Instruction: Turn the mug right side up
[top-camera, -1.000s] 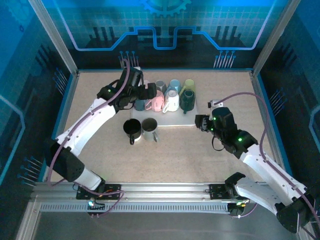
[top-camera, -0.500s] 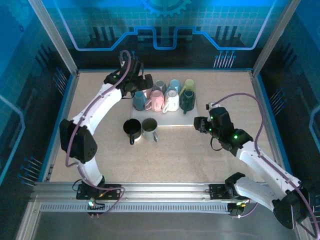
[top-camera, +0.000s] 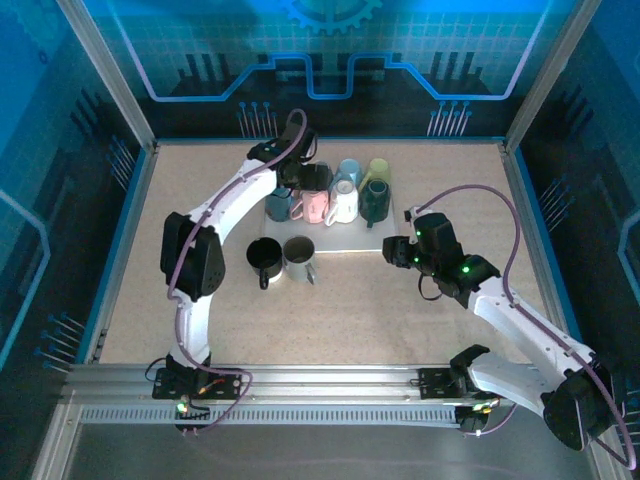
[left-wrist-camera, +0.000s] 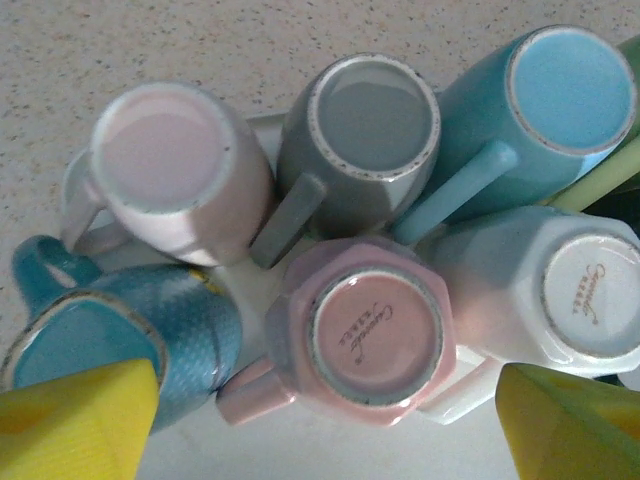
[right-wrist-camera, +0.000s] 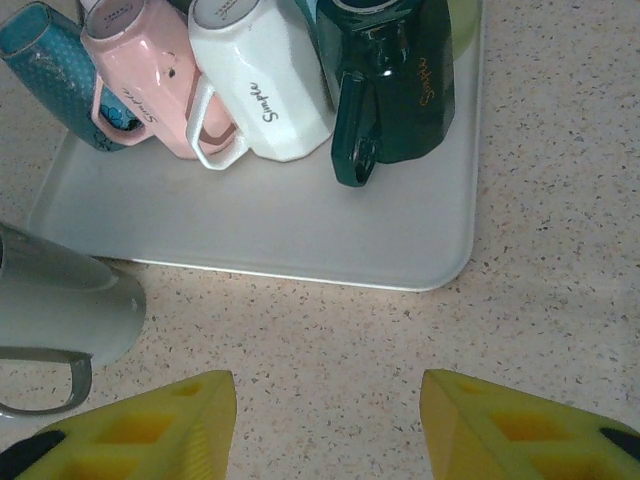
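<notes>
**Left end effector over upturned mugs**

The left end effector (left-wrist-camera: 325, 425) hung spread wide above the pink mug (left-wrist-camera: 375, 340), which stood bottom-up among other inverted mugs (left-wrist-camera: 360, 130) on the white tray (right-wrist-camera: 300, 230). The right end effector (right-wrist-camera: 328, 420), fingers apart and empty, hovered over the bench (right-wrist-camera: 560, 250) near the tray's front edge

A white tray (top-camera: 350, 240) with rounded corners lies just above the middle of the frame on a beige speckled table (top-camera: 350, 310). A blue patterned backdrop (top-camera: 320, 50) spans the top, flanked by slanting metal posts (top-camera: 105, 70). A ribbed metal rail (top-camera: 330, 410) crosses the bottom.
</notes>
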